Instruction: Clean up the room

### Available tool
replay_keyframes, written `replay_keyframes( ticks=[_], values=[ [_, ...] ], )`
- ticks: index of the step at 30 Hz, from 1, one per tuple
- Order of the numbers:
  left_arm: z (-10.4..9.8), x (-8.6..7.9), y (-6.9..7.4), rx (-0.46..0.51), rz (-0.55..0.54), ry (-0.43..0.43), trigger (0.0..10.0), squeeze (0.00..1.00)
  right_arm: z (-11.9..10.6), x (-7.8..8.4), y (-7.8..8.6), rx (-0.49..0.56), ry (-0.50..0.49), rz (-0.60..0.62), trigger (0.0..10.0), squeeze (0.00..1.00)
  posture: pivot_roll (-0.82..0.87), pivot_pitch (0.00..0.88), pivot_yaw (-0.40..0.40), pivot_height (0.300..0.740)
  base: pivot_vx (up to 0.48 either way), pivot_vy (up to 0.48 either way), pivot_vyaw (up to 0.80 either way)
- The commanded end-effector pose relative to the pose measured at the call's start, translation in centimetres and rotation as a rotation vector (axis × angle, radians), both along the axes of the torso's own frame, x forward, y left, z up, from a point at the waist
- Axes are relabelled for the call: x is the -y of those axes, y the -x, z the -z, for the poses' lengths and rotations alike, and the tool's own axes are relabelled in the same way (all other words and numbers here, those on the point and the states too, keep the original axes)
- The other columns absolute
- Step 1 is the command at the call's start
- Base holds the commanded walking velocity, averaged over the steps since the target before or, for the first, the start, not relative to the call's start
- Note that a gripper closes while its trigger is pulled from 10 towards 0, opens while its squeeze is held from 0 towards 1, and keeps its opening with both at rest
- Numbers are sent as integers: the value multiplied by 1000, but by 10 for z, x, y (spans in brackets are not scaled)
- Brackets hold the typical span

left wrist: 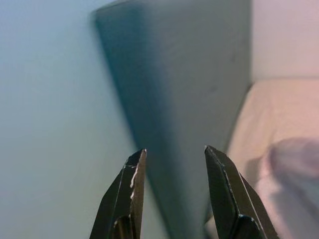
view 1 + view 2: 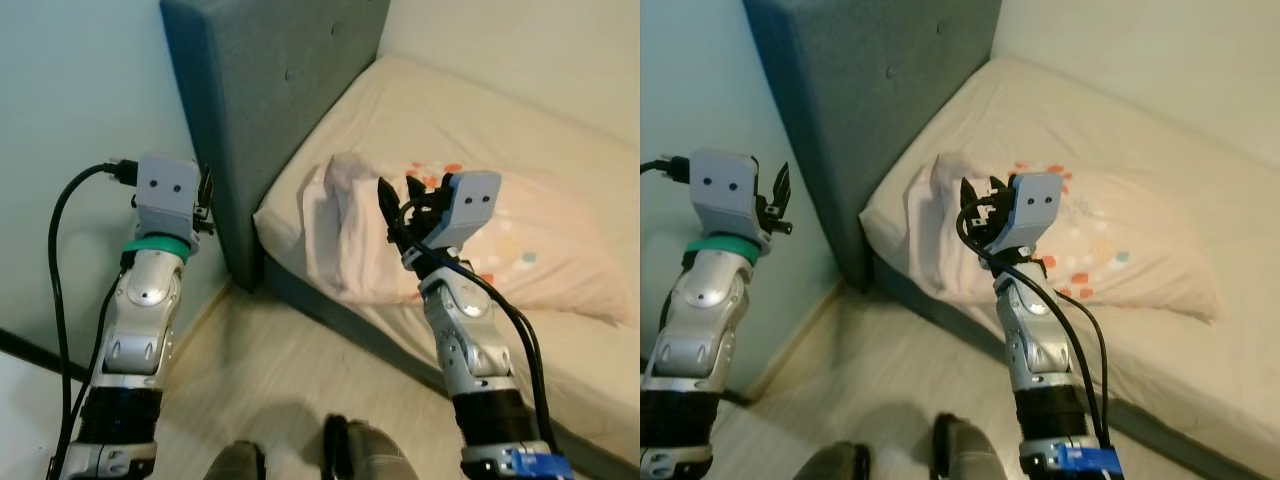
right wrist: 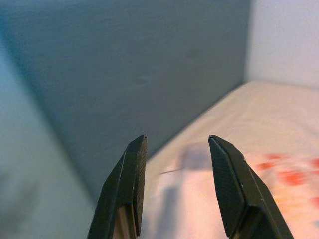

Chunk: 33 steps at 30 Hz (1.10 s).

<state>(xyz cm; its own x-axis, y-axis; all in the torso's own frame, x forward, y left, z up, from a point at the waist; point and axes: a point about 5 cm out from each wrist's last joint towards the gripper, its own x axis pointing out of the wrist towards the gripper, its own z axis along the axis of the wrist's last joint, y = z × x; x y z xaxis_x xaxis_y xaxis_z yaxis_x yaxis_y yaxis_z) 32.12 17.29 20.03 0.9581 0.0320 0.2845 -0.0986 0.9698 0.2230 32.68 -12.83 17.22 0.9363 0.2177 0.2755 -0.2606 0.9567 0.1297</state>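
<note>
Left eye view: robot stands at the corner of a bed, looking down. A grey padded headboard rises against a pale wall; light wood floor below. On the cream mattress lies a pillow, pale pink with small coloured spots, its near end folded or bunched close to the headboard and the mattress edge. No other loose item can be made out on the bed or floor. Right gripper is raised in front of the bunched end of the pillow; whether it touches the fabric cannot be told from here. Right wrist view shows its fingers apart, a moderate gap, nothing between them, pillow blurred beyond. Left gripper is held up beside the outer edge of the headboard, near the wall; left wrist view shows its fingers likewise apart and empty, aimed at the headboard edge. Judgement: the step in hand looks like an approach to the pillow, to straighten or reposition it as part of tidying; nothing is grasped yet. Next move likely calls for the right arm to reach forward and down so the jaws bracket a fold of the pillow, then close on enough fabric to hold. Left arm would need to swing toward the bed to help.
</note>
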Motion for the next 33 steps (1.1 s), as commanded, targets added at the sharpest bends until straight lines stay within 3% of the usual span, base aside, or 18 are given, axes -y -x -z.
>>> replay_keyframes(
  ticks=[1, 8, 28, 33],
  values=[
    [6, -1, 2, -19, -1, -16, 10000, 0, 4, 3, 0, -16, -10, 13, 10000, 0, -9, 106, -9, 740, 251, -409, 0],
    [7, 0, 2, -22, 2, -10, 10000, 0, 3, 3, 1, -14, -9, 13, 10000, 0, -13, 102, -8, 740, 194, -367, 0],
    [6, -2, -1, -26, -2, -6, 10000, 0, 2, 3, 0, -9, -9, 13, 10000, 0, -14, 99, -6, 740, 454, 0, 0],
    [6, -1, 0, -23, 8, 9, 10000, 0, 3, 4, 1, -10, -9, 14, 10000, 0, -16, 101, -4, 740, 56, 0, 0]
  ],
)
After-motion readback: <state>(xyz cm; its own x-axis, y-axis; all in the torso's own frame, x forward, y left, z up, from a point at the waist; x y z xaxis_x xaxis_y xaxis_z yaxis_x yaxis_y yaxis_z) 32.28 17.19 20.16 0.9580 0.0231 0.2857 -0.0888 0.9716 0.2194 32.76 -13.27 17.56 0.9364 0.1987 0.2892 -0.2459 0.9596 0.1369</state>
